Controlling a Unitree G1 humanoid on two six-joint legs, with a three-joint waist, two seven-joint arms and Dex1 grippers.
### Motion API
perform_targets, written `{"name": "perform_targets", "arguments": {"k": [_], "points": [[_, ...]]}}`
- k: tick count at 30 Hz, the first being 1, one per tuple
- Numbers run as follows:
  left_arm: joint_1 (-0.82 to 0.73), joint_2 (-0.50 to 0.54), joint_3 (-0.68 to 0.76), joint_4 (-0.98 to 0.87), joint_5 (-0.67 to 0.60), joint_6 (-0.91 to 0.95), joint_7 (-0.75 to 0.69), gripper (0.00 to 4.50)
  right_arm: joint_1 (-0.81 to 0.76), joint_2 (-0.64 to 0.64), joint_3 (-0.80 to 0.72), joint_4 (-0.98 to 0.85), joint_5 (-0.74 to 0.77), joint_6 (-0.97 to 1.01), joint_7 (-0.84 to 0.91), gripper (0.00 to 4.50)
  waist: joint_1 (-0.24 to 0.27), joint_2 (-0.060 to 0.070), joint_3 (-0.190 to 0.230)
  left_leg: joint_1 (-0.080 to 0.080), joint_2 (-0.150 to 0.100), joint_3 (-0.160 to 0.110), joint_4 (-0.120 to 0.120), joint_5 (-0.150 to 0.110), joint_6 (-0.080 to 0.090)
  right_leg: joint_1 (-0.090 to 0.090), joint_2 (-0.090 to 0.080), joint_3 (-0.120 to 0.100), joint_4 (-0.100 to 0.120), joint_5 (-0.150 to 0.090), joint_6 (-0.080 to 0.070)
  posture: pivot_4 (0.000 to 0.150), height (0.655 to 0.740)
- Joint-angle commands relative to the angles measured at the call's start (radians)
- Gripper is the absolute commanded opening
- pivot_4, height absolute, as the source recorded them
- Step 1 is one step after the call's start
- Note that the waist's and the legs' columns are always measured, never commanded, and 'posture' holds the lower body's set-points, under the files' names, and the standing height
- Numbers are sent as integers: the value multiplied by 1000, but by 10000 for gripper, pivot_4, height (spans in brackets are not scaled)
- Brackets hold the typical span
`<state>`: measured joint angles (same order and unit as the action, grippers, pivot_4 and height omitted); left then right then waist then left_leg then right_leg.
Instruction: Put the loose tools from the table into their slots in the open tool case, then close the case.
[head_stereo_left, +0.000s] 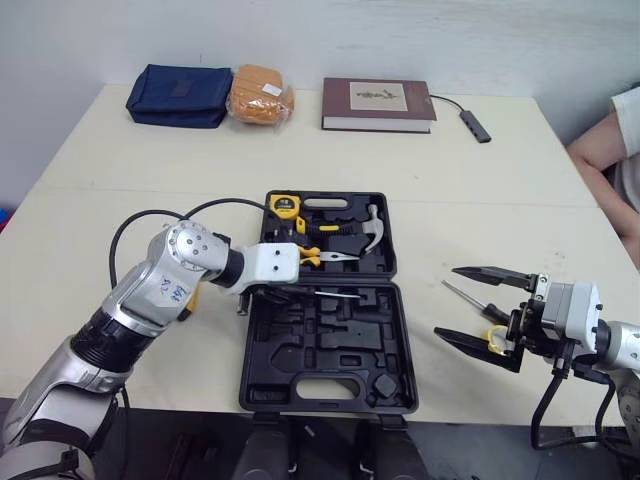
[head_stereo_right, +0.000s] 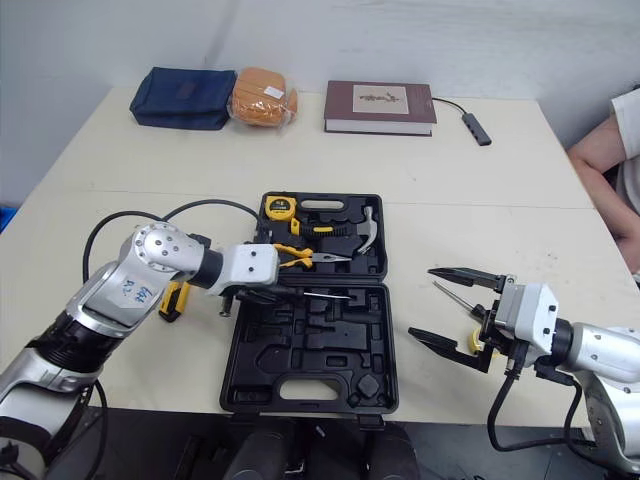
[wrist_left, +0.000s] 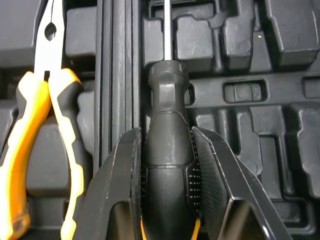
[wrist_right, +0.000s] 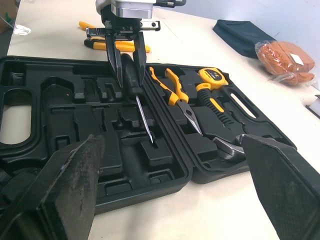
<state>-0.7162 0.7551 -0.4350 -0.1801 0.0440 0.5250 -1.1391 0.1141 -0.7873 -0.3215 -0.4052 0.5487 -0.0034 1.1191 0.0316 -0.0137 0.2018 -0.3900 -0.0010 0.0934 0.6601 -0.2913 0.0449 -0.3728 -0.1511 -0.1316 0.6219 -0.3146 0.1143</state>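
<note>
Left wrist view: tool (wrist_left: 166, 134) clamps glossy screwdriver (wrist_left: 167, 95)

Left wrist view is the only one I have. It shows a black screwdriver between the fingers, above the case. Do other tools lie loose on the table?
Observer: Yes. Apart from your black screwdriver, a second screwdriver lies on the table right of the tool case, near the right gripper.
Operator: Does the right gripper hold it?
Observer: No. Its fingers are wide apart and hold nothing.
Operator: And left of the case?
Observer: A yellow and black tool lies there on the table, partly hidden by the left arm.
</note>
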Motion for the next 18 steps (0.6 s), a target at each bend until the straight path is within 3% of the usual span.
{"name": "perform_targets", "arguments": {"k": [1,15,17,18], "points": [[-25,-10,-20,9,33,18,-4,8446,-2,4,-10,-27,3,-22,-3,45000,-1,0,0,0,0,0,0,0,0,0,0,0,0,0,0,1500,7400],[-2,-17,-23,-15,35,32,-19,8446,7,14,-8,-45,-2,-19,-18,45000,-1,0,0,0,0,0,0,0,0,0,0,0,1,0,0,1500,7400],[-10,-39,-1,-18,34,-2,8,18691,8,15,-6,-47,-1,-18,-20,45000,0,0,0,0,0,0,1,0,0,0,0,0,1,0,0,1500,7400],[-12,-44,4,-17,37,-14,16,21578,9,15,-6,-48,-1,-18,-21,45000,2,0,0,0,0,0,1,0,0,0,0,0,1,0,0,1500,7400]]}}
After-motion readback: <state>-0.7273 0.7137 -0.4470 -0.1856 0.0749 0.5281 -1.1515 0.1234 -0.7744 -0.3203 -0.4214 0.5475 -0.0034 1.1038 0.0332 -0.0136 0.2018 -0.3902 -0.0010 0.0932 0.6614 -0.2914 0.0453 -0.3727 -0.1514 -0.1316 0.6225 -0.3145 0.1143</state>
